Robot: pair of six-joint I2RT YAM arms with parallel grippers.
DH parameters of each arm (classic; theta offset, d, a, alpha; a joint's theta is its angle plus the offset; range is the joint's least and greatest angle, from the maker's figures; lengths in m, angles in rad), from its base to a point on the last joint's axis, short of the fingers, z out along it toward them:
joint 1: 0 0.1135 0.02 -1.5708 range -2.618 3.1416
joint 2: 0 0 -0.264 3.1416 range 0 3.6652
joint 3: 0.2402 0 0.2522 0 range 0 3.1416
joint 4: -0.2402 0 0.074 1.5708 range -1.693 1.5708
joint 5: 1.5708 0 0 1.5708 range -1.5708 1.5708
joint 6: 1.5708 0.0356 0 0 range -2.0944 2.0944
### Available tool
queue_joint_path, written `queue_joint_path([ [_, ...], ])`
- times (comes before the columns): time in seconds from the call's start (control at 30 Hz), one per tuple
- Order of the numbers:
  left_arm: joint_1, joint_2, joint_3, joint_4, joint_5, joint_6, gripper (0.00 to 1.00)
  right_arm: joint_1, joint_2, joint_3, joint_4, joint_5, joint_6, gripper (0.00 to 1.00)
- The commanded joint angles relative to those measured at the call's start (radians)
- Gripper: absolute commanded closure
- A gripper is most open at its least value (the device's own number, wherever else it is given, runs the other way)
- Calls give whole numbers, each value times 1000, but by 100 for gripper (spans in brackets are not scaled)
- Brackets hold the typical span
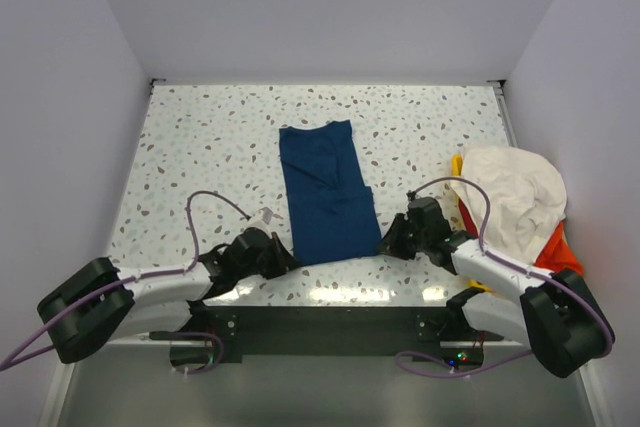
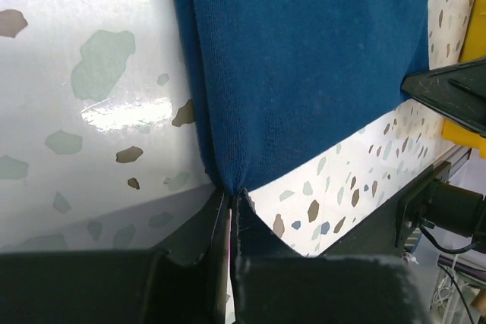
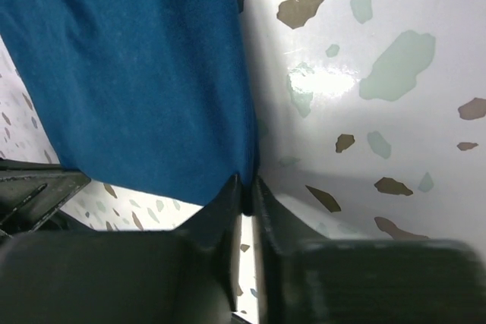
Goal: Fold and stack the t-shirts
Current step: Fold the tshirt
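A navy blue t-shirt (image 1: 325,192) lies as a long folded strip in the middle of the speckled table (image 1: 200,147). My left gripper (image 1: 290,255) sits at its near left corner, shut on the cloth. In the left wrist view the navy hem (image 2: 304,73) is pinched between the closed jaws of that gripper (image 2: 231,191). My right gripper (image 1: 385,244) is at the near right corner. The right wrist view shows it (image 3: 247,185) shut on the navy cloth (image 3: 137,73). A cream-white t-shirt (image 1: 515,192) is heaped over an orange-red one (image 1: 555,247) at the right.
A yellow bin (image 1: 458,164) peeks out under the heap at the right wall. White walls close in the table on three sides. The dark mounting rail (image 1: 330,322) runs along the near edge between the arm bases.
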Motion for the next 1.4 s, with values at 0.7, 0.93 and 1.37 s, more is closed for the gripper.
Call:
queue_joint_path([
  [0.7,-8,-341,204,-479,15,152,100,38,-379,132,-392,-34,-92,100],
  [0.93,40,-225,417,-499,-42,233,100,35,-200,336,-353,-60,-89,100],
  [1.37,395,167,738,-311,149,359,100,-50,418,907,-247,-92,-107,100],
])
